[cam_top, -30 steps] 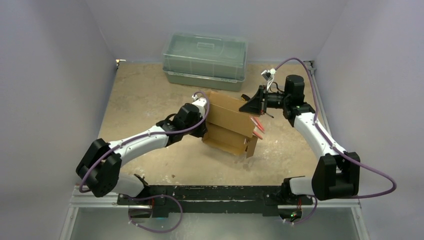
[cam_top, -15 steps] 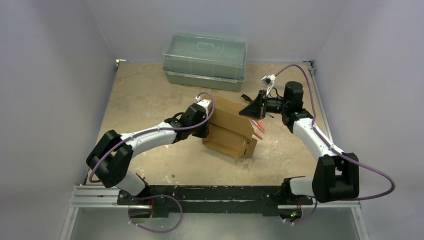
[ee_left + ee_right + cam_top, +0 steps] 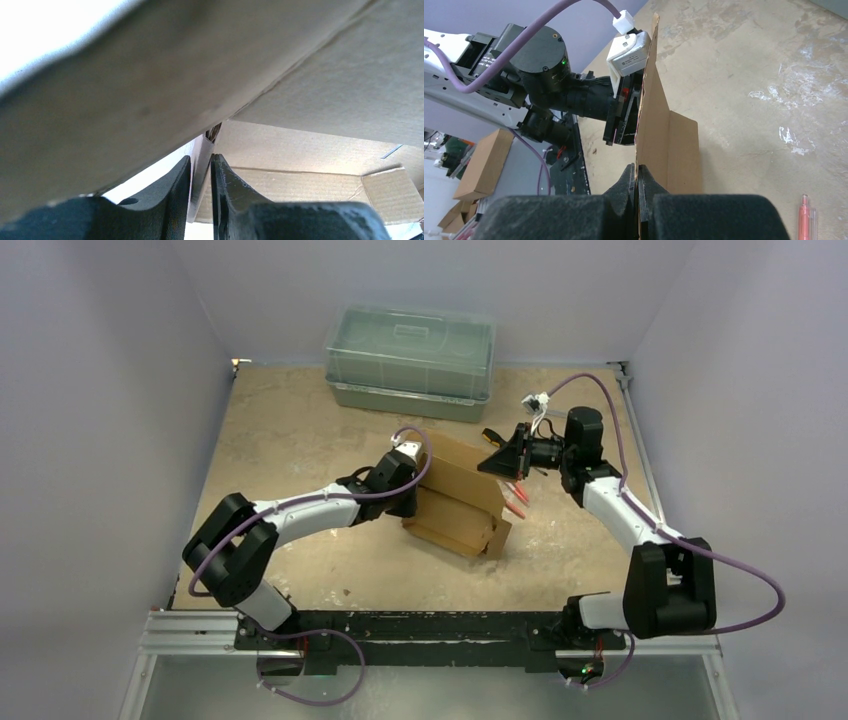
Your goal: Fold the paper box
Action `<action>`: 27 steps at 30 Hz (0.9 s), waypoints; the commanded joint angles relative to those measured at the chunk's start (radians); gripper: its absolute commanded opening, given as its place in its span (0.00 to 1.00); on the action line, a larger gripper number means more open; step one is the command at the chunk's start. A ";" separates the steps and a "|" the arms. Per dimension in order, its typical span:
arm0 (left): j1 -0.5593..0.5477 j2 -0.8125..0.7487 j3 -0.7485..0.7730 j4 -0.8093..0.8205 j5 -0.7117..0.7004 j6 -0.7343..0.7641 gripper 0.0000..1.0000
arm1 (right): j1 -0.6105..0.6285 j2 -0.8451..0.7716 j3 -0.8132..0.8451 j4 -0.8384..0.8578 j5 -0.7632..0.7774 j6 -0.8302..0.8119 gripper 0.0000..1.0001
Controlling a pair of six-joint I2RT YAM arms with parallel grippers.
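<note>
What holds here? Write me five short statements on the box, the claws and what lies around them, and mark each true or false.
1. The bin is closed. True.
2. The right claw is open and clear of the box. False: it is shut on the edge of an upright panel of the box.
3. The box lies flat on the table as an unfolded sheet. False: it is partly folded, with panels standing up between the two arms.
4. A pink pen lies on the table near the box. True.
5. A cardboard panel sits between the fingers of the left claw. True.
</note>
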 commanded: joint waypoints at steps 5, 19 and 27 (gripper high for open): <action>-0.004 0.016 0.015 0.022 -0.104 -0.059 0.00 | 0.000 0.001 -0.009 0.050 -0.001 0.005 0.00; -0.019 0.018 0.051 -0.039 -0.153 -0.058 0.20 | 0.000 0.005 -0.020 0.051 0.005 -0.001 0.00; -0.020 0.020 0.058 -0.016 -0.170 -0.078 0.24 | 0.000 0.006 -0.023 0.051 0.002 -0.002 0.00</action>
